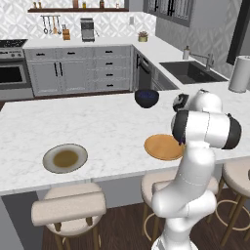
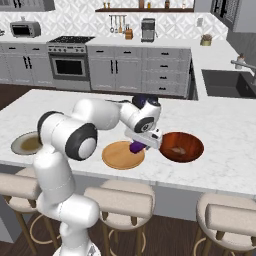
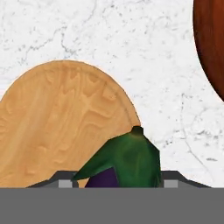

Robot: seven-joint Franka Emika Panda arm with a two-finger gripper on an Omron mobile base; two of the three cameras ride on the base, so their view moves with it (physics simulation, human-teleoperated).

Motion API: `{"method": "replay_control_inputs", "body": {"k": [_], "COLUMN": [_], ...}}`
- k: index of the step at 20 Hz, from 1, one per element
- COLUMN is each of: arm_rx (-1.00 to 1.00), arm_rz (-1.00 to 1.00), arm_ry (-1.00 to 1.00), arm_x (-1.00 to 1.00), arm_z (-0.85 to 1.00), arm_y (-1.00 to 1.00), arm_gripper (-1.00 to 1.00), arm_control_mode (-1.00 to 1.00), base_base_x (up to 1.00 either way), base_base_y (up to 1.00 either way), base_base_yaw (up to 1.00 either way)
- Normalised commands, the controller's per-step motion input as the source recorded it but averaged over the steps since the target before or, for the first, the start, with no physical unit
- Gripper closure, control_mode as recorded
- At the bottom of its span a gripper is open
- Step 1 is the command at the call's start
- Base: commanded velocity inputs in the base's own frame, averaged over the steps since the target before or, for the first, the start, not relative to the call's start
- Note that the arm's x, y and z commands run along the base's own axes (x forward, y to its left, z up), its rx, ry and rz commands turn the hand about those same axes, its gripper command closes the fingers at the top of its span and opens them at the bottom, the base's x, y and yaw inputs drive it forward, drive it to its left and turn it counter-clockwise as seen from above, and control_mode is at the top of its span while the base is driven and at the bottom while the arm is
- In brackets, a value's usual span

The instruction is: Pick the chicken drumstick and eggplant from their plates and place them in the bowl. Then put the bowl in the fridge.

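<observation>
My gripper [image 2: 138, 144] is shut on the eggplant [image 2: 135, 147], a small purple oval with a green cap [image 3: 127, 158]. It hangs just above the right edge of the orange-tan wooden plate [image 2: 120, 156], between that plate and the red-orange bowl [image 2: 190, 142]. A tan chicken drumstick [image 2: 176, 149] lies inside the bowl. In the hand view the wooden plate [image 3: 57, 127] lies at the left and the bowl's rim [image 3: 212, 43] at the upper right. The pale grey plate [image 1: 65, 158] with a brownish centre sits bare at the counter's left.
A dark navy bowl [image 1: 146, 97] stands further back on the marble island [image 1: 97, 127]. Padded stools [image 1: 68, 207] line the near edge. A sink [image 1: 190, 71] and paper towel roll [image 1: 239, 73] are at the right, an oven [image 2: 70, 65] at the back.
</observation>
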Motion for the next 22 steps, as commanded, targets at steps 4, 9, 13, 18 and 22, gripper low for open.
{"method": "replay_control_inputs", "body": {"k": [4,9,13,18,22], "arm_rx": [0.0,-0.02,-0.01,-0.01,0.0], "arm_rz": [-0.06,-0.11,-0.13,-0.12,-0.11], "arm_ry": [-0.02,0.06,0.1,0.03,0.08], "arm_x": [0.0,0.61,0.49,0.33,0.12], "arm_z": [0.71,0.1,-0.22,-0.07,-0.35], "arm_y": [-1.0,-0.87,-0.35,-0.45,-0.2], "arm_gripper": [1.0,1.0,1.0,1.0,1.0], "arm_control_mode": [-1.0,-1.0,-1.0,-1.0,-1.0], "base_base_x": [0.0,0.0,0.0,0.0,0.0], "base_base_y": [0.0,0.0,0.0,0.0,0.0], "base_base_yaw": [0.0,0.0,0.0,0.0,0.0]}}
